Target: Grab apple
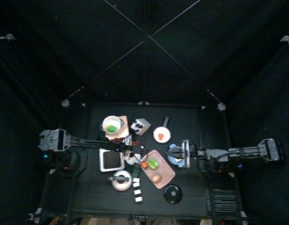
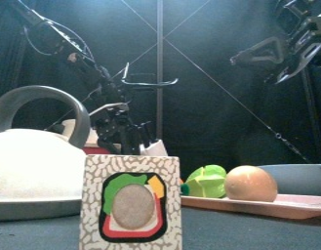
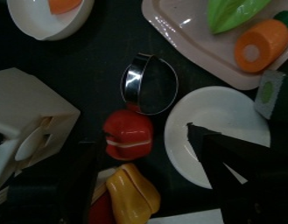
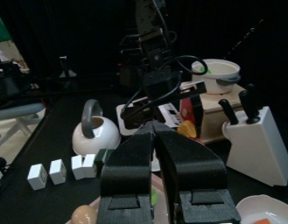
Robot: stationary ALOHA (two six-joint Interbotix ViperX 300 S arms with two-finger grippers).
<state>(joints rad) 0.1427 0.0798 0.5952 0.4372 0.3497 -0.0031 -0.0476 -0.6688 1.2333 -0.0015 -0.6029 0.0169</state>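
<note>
Apple is my reading of the red round toy with a pale band across its middle, seen in the left wrist view. It lies on the dark table between a wire ring and a yellow toy food, just beside a white plate. It looks like hard, smooth plastic, so probably light, stiff and a little slippery. The pale band may be a seam joining two halves, so a squeeze along that line could split it or make it pop out. The safer hold seems to be across the widest part, one jaw on each half and low enough that the curve does not push it upward.

The left gripper has its jaws spread wide and empty, one on each side of the apple and not touching it. The ring and the yellow piece leave little room at either end, so the jaws should come down on the two free flanks.

A pink tray with green and orange pieces lies well apart. The right gripper rests with its jaws together, holding nothing, and faces a kettle
</note>
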